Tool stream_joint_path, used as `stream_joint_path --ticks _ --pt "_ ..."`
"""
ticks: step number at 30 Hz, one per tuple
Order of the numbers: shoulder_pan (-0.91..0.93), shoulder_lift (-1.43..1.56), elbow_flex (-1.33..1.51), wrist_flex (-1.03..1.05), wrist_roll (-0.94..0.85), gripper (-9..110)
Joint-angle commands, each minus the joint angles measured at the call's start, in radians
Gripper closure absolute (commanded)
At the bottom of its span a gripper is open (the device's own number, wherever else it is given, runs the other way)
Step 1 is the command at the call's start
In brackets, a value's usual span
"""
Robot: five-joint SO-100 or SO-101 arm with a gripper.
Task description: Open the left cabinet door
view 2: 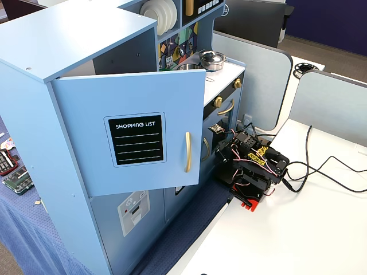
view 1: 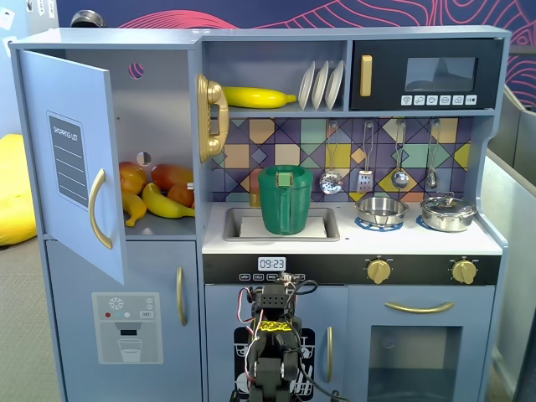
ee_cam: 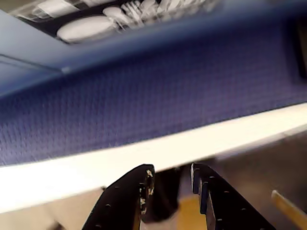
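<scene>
The left cabinet door (view 1: 71,159), blue-grey with a black "SHOPPING LIST" panel and a gold bar handle (view 1: 99,209), stands swung wide open; it also shows in the other fixed view (view 2: 132,137), with its handle (view 2: 187,152). Toy fruit (view 1: 159,193) lies inside the open cabinet. My arm (view 1: 272,335) sits folded low in front of the small door with the dish pictogram, well right of and below the open door; it also shows in the other fixed view (view 2: 252,166). In the wrist view my gripper (ee_cam: 172,173) has its black fingers apart with nothing between them, over a white table edge (ee_cam: 144,153).
The lower door with the dispenser graphic (view 1: 126,327) is closed below the open one. A green pitcher (view 1: 285,199) stands in the sink, with pots (view 1: 381,209) on the stove. Cables (view 2: 321,172) trail over the white table (view 2: 298,240). Grey partitions (view 2: 258,74) stand behind the arm.
</scene>
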Motion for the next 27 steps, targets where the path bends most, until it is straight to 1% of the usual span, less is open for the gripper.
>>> stream_joint_path --ticks 1,3,6,9,27 --pt "0.011 0.006 -0.006 0.141 0.023 101" --pt "0.011 0.006 -0.006 0.213 -0.058 101" --pt "0.026 0.006 -0.006 0.222 -0.075 101" --pt "0.031 0.006 -0.006 0.23 -0.13 101" --pt "0.052 0.006 -0.006 0.23 -0.126 100"
